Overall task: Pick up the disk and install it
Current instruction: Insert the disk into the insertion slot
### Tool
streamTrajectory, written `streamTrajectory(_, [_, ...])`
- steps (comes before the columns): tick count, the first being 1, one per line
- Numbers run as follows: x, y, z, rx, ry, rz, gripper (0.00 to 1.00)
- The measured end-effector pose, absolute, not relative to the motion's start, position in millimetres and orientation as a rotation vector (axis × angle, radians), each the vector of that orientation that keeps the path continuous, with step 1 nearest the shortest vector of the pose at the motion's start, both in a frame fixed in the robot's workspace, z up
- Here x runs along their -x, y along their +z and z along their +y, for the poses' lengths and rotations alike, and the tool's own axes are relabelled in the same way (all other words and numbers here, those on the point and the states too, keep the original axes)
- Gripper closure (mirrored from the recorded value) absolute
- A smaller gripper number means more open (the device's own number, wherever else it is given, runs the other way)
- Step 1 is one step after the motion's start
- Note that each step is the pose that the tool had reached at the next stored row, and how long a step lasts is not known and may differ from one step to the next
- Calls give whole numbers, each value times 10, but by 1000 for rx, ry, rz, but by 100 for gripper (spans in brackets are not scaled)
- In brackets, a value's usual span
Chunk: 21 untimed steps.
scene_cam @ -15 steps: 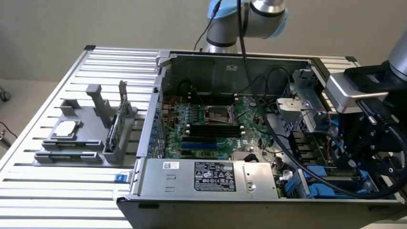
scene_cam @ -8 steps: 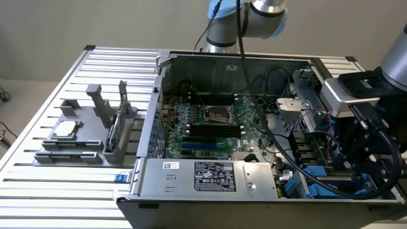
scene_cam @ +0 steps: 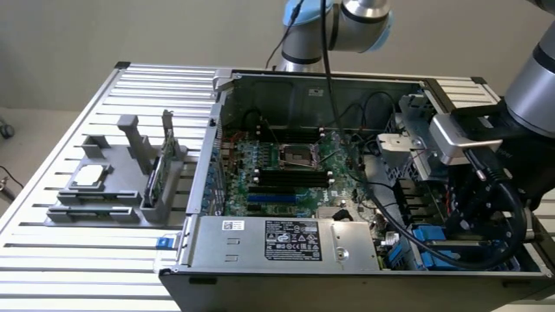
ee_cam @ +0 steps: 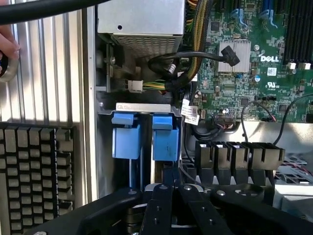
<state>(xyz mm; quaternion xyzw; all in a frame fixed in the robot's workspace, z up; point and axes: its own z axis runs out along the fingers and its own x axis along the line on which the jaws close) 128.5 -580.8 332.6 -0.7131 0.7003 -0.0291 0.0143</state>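
The disk's bright blue carrier tabs [ee_cam: 146,136] show edge-on in the drive bay at the computer case's corner, beside the power supply. In the exterior view the blue carrier [scene_cam: 429,237] sits low in the case at the exterior view's right. My gripper [ee_cam: 168,188] hangs just over that bay with its black fingers [ee_cam: 157,205] drawn together, shut. I cannot tell whether they pinch any part of the carrier. From outside, the gripper [scene_cam: 468,218] is a dark mass among looped black cables above the bay.
The open case [scene_cam: 217,117] lies on a slatted metal table [scene_cam: 78,260], with the motherboard [scene_cam: 286,162] and power supply [scene_cam: 286,240] inside. A grey holder [scene_cam: 104,195] carries a small silver chip [scene_cam: 90,175] and an upright green card [scene_cam: 156,179]. A keyboard [ee_cam: 36,171] and a person's hand [ee_cam: 7,49] lie beside the case.
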Motion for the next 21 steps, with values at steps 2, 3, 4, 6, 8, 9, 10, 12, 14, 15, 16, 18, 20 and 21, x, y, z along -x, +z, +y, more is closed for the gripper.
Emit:
streamTrajectory(2, [-1285,3290,-5807,2220,-91,2180,89])
streamTrajectory(3, [-1286,3276,-5808,2220,-92,2181,89])
streamTrajectory(4, [-1288,3262,-5808,2221,-92,2182,89])
streamTrajectory(6, [-1296,3240,-5808,2221,-92,2181,89])
streamTrajectory(8, [-1307,3233,-5807,2222,-86,2182,89])
streamTrajectory(9, [-1309,3243,-5806,2223,-83,2184,89])
streamTrajectory(10, [-1310,3255,-5806,2224,-79,2184,89])
streamTrajectory(12, [-1310,3301,-5807,2226,-73,2186,89])
streamTrajectory(14, [-1310,3381,-5807,2229,-72,2189,89])
streamTrajectory(15, [-1309,3420,-5808,2229,-71,2189,89])
streamTrajectory(16, [-1309,3467,-5807,2230,-71,2190,89])
streamTrajectory(18, [-1311,3554,-5807,2230,-69,2190,89])
streamTrajectory(20, [-1318,3626,-5807,2231,-68,2190,89])
streamTrajectory(21, [-1320,3652,-5807,2231,-68,2191,89])
